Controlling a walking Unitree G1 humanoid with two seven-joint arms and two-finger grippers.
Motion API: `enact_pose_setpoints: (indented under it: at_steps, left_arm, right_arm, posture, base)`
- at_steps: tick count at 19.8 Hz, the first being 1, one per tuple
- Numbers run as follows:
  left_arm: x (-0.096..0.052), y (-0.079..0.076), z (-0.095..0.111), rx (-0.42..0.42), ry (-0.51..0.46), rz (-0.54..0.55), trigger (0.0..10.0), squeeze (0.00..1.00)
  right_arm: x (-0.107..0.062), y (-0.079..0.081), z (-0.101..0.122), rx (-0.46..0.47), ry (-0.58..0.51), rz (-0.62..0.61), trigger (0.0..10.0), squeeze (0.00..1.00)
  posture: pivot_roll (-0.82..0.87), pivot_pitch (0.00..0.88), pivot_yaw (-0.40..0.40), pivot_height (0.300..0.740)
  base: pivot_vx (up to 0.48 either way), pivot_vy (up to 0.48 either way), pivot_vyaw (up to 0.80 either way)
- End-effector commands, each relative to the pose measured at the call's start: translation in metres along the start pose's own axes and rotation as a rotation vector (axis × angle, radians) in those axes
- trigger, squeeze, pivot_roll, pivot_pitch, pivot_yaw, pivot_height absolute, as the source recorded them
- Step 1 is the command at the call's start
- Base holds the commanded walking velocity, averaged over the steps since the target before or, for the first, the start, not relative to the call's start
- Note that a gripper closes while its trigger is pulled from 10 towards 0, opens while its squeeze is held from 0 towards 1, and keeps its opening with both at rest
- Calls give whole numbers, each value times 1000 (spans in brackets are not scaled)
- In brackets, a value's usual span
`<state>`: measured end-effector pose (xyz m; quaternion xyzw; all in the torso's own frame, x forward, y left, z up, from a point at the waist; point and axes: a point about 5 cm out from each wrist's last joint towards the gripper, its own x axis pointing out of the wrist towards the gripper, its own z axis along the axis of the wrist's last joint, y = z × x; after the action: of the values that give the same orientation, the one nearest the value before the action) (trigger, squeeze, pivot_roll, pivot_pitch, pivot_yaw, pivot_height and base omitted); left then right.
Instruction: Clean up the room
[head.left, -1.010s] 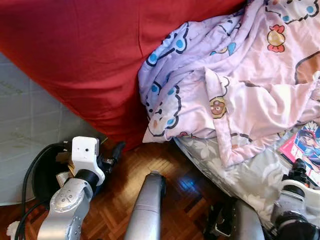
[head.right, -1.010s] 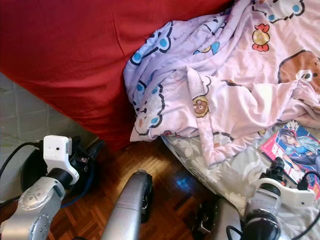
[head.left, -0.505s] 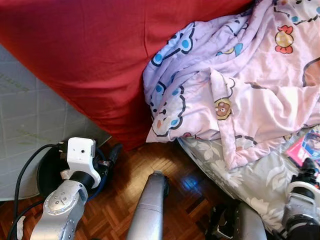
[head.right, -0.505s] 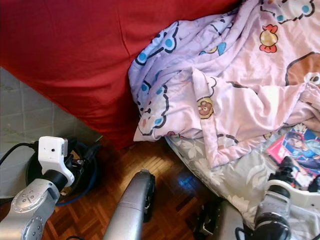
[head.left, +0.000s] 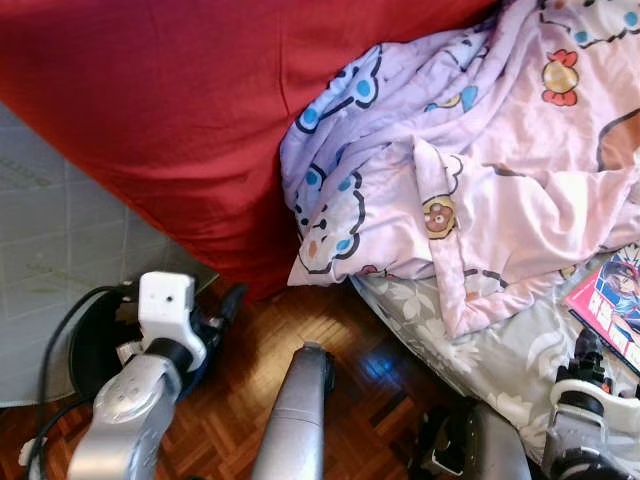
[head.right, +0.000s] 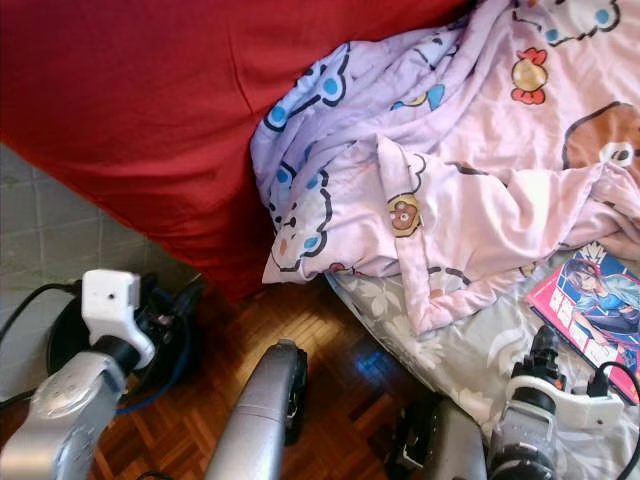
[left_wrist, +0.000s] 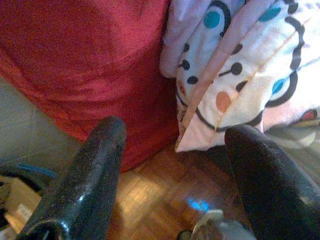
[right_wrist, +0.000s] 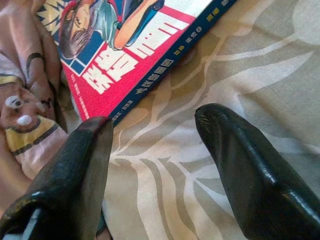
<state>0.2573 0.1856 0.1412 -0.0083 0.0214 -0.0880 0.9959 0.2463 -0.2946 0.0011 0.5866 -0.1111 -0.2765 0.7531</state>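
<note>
Nearest, at six o'clock in the head views, a silver tube (head.left: 295, 420) stands over the parquet floor (head.left: 230, 400). At eight o'clock the left gripper (left_wrist: 172, 165) hangs low over the floor beside a black round thing (head.left: 90, 340) with cables (head.left: 50, 350); its fingers (left_wrist: 90, 170) are spread wide with nothing between them, and through the gap show floor, the red cloth and a corner of the quilt. At four o'clock the right gripper (right_wrist: 152, 145) hovers just above the bed sheet (right_wrist: 200, 165), fingers (right_wrist: 240, 160) wide apart and holding nothing.

The book (head.right: 590, 300), a red-edged comic with a drawn figure on its cover, lies flat on the grey leaf-patterned sheet at three o'clock. In the right wrist view its near edge (right_wrist: 150, 65) lies just beyond the fingertips, its near corner right at the left one. One end of the book lies against folds of the quilt.

Farther off, from one to three o'clock, the rumpled pink quilt (head.left: 480, 180) with cartoon prints is heaped on the bed, one corner hanging over the edge towards the floor. Behind it, from ten to twelve o'clock, a red cloth (head.left: 180, 110) drapes down to the floor. At nine o'clock stands a pale quilted surface, like a mattress.
</note>
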Motion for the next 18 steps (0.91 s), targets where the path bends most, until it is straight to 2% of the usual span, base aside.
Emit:
enact_pose_setpoints:
  at_steps: [1, 2, 3, 4, 5, 6, 7, 8, 10, 12, 13, 14, 15, 16, 18]
  left_arm:
    - [-2, 7, -11, 9, 37, 28, 10000, 0]
    - [1, 7, -11, 8, 32, 28, 10000, 0]
    - [4, 8, -14, 6, 27, 31, 10000, 0]
    - [7, 9, -18, 1, 24, 39, 10000, 0]
    - [7, 10, -20, 0, 24, 45, 10000, 0]
    - [7, 12, -24, -9, 21, 61, 10000, 0]
    - [8, 12, -27, -13, 20, 64, 10000, 0]
    - [12, 12, -31, -17, 22, 66, 10000, 0]
    - [18, 9, -34, -28, 7, 70, 10000, 0]
    - [24, 8, -34, -34, -9, 71, 10000, 0]
    - [31, 9, -34, -32, -25, 75, 10000, 0]
    - [34, 12, -33, -23, -37, 78, 10000, 0]
    - [35, 14, -32, -17, -44, 83, 10000, 0]
    - [38, 24, -29, -9, -67, 118, 10000, 0]
    - [41, 34, -25, 7, -95, 158, 10000, 0]
  right_arm:
    - [-22, -28, -9, 0, 40, -108, 10000, 0]
    - [-23, -27, -14, -27, 61, -101, 10000, 0]
    - [-21, -19, -26, -108, 115, -61, 10000, 0]
    - [-18, -3, -44, -288, 190, 11, 10000, 0]
    - [-17, 8, -53, -412, 224, 83, 10000, 0]
    - [-21, 45, -76, -627, 255, 348, 10000, 0]
    - [-25, 67, -83, -562, 232, 436, 10000, 0]
    - [-25, 77, -86, -561, 228, 472, 10000, 0]
    - [-25, 89, -85, -611, 214, 527, 10000, 0]
    - [-22, 93, -85, -666, 193, 539, 10000, 0]
    - [-16, 104, -77, -741, 138, 547, 10000, 0]
    - [-10, 110, -70, -772, 109, 537, 10000, 0]
    - [-8, 113, -67, -811, 103, 545, 10000, 0]
    - [2, 119, -64, -894, 116, 551, 10000, 0]
    - [10, 134, -68, -1044, 139, 621, 10000, 0]
  posture:
    - [303, 463, 232, 635]
    - [282, 437, 215, 635]
    - [254, 409, 195, 635]
    - [235, 388, 181, 635]
    - [221, 373, 170, 635]
    - [208, 358, 164, 635]
    - [177, 322, 142, 635]
    - [163, 290, 129, 635]
    - [151, 237, 113, 635]
    - [142, 214, 105, 635]
    - [125, 162, 87, 635]
    - [115, 143, 76, 635]
    - [109, 130, 70, 635]
    - [101, 104, 51, 635]
    - [87, 63, 22, 635]
  base:
    - [0, 0, 0]
    - [0, 0, 0]
    - [0, 0, 0]
    - [0, 0, 0]
    - [0, 0, 0]
    - [0, 0, 0]
    - [0, 0, 0]
    - [0, 0, 0]
    - [0, 0, 0]
    - [0, 0, 0]
    - [0, 0, 0]
    - [0, 0, 0]
    - [0, 0, 0]
    - [0, 0, 0]
    - [0, 0, 0]
